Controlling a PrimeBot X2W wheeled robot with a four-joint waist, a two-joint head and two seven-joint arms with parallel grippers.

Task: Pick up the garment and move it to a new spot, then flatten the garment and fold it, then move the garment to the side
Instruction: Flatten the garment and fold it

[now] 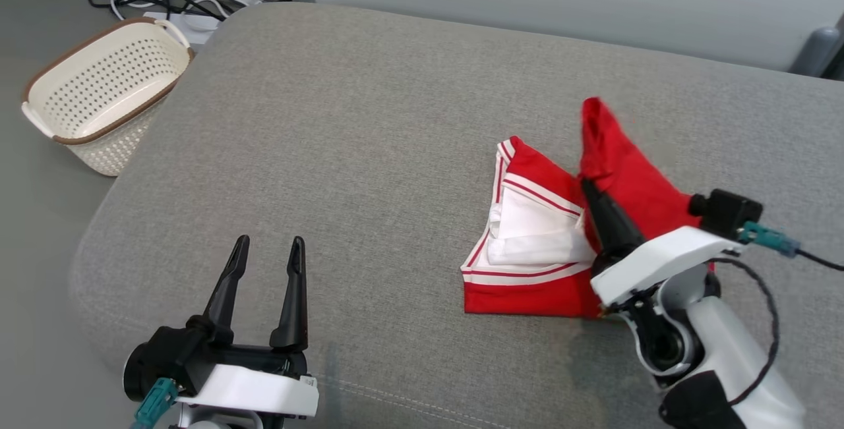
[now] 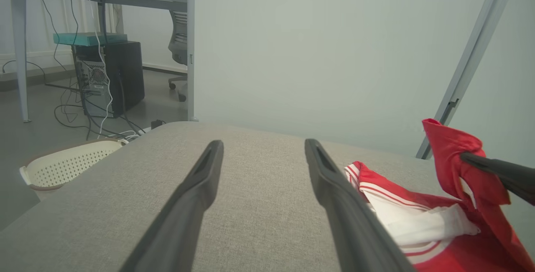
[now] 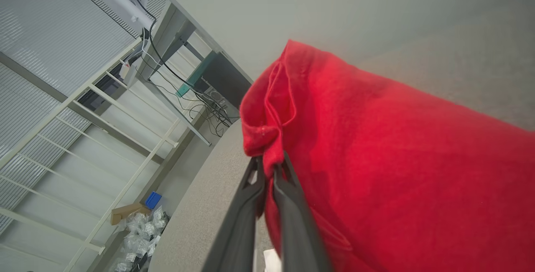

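We cannot tell what kind of garment point(image 1: 527, 297) this is: the right arm hides its near right part, and the right wrist view cuts it off. It lies partly folded on the right half of the cushion point(image 1: 369, 119), a rounded pad of woven grey fabric. The cloth is soft and red, with white striped bands and a white inner panel. The right tool point(image 1: 584, 182) is clamped on a lifted red corner. The left tool point(image 1: 270, 241) hovers over the cushion's near left part, fingers apart. Off the cushion's far left corner sits an oval cream basket point(image 1: 112, 152), brown-rimmed, its perforated bottom in plain sight.
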